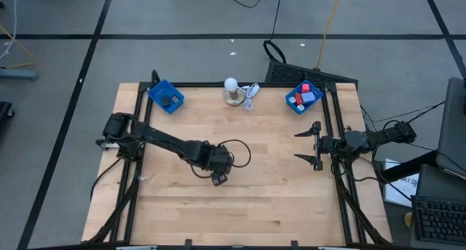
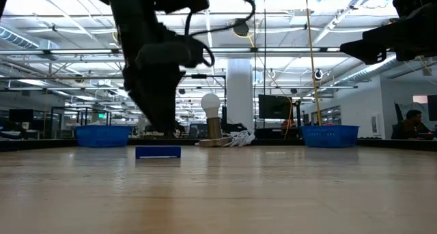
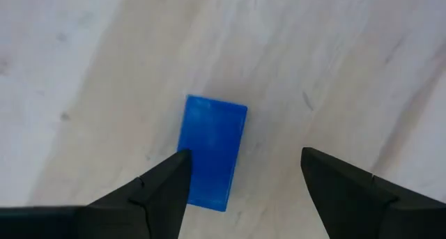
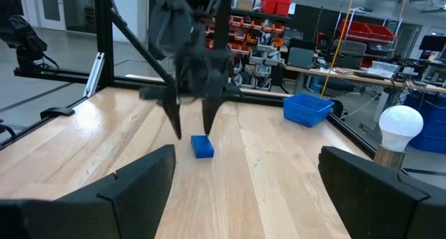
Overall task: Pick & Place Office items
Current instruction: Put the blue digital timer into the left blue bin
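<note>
The left gripper [image 3: 240, 171] hangs with jaws spread wide just above a small flat blue rectangular block [image 3: 210, 150] lying near the middle of the pale wooden table [image 1: 277, 199], its smooth face off-centre toward one finger. Closing from here, I judge that finger could land on top and skid the slick piece away. The right gripper [image 1: 309, 145] waits open at the table's right edge, near a blue mesh tray [image 1: 293, 103] holding red and light blue pieces
</note>
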Available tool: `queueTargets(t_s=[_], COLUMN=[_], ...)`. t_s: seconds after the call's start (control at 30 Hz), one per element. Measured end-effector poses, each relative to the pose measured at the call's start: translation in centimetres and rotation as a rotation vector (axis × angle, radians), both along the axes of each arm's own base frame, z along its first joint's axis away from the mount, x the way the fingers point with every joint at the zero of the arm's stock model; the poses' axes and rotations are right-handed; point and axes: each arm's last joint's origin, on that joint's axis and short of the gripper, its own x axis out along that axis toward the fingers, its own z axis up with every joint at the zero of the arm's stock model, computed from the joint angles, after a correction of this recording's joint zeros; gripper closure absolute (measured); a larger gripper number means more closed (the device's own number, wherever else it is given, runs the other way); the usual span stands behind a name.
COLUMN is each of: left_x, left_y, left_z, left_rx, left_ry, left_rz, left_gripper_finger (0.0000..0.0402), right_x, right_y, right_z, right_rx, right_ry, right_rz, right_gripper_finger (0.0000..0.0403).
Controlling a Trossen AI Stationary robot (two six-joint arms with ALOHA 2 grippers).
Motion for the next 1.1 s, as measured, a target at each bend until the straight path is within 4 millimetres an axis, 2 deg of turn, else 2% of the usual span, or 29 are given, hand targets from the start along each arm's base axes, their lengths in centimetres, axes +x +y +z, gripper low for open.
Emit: queueTargets(t_s=[0.13,0.3,0.6,0.9,1.1], left_x=[-0.5,-0.7,-1.2,-2.0,-2.3], left_y=[0.4,0.5,1.3,1.5,1.6], left_z=[1.2,1.0,-1.0,-3.5,-4.0], left_rx=[0.068,0.108,0.057,-0.012,-0.01], left_ry=[-0.005,0.032,0.039,-0.04,-0.046], left_rz=[-0.02,-0.101,-0.117,-0.118,-0.106], left_gripper_finger=[0.0128,0.0128,0.0128,0.0128,0.0128], right_x=[0.0,0.0,0.0,0.0,0.0], right_y=[0.0,0.0,0.0,0.0,0.0], right_z=[0.0,0.0,0.0,0.0,0.0], right_rx=[0.0,0.0,0.0,0.0,0.0], right_ry=[0.0,0.0,0.0,0.0,0.001], right_rz=[0.0,0.0,0.0,0.0,0.0], right_gripper_finger=[0.006,0.006,0.006,0.006,0.006])
